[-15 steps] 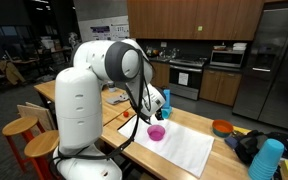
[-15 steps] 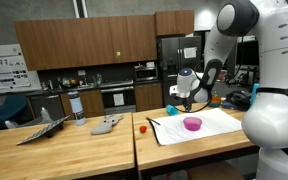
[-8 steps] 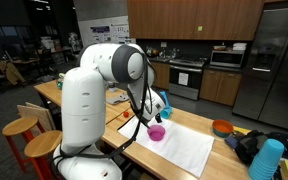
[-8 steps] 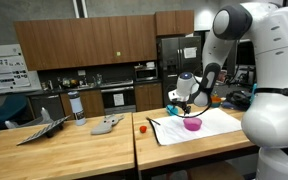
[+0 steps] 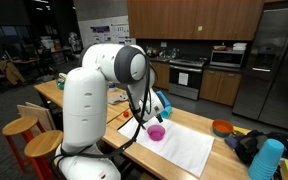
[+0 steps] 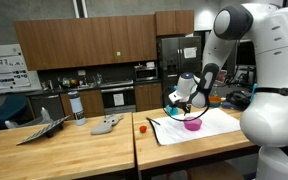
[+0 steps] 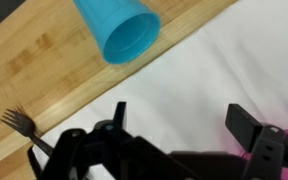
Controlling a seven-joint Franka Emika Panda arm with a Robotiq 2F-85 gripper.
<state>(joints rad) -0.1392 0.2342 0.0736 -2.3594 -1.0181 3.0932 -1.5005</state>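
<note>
My gripper (image 7: 182,122) hangs open over a white mat (image 7: 214,70), with only mat between its black fingers (image 7: 246,125). A pink bowl (image 7: 238,157) shows as a sliver by the right finger; in both exterior views the bowl (image 5: 156,132) (image 6: 192,124) stands on the mat just under the gripper (image 5: 156,108) (image 6: 184,103). A blue cup (image 7: 124,35) lies on its side on the wooden table past the mat's edge. A fork (image 7: 22,125) rests on the wood at the left of the wrist view.
A small red object (image 6: 141,127) lies on the table beside the mat (image 6: 209,128). A grey object (image 6: 106,125) and a tall cylinder (image 6: 76,105) stand further off. An orange bowl (image 5: 222,127), a dark bag (image 5: 249,147) and a blue container (image 5: 267,158) crowd the table's end.
The gripper has come down a little toward the pink bowl, still open. Bowl, cup and fork have not moved.
</note>
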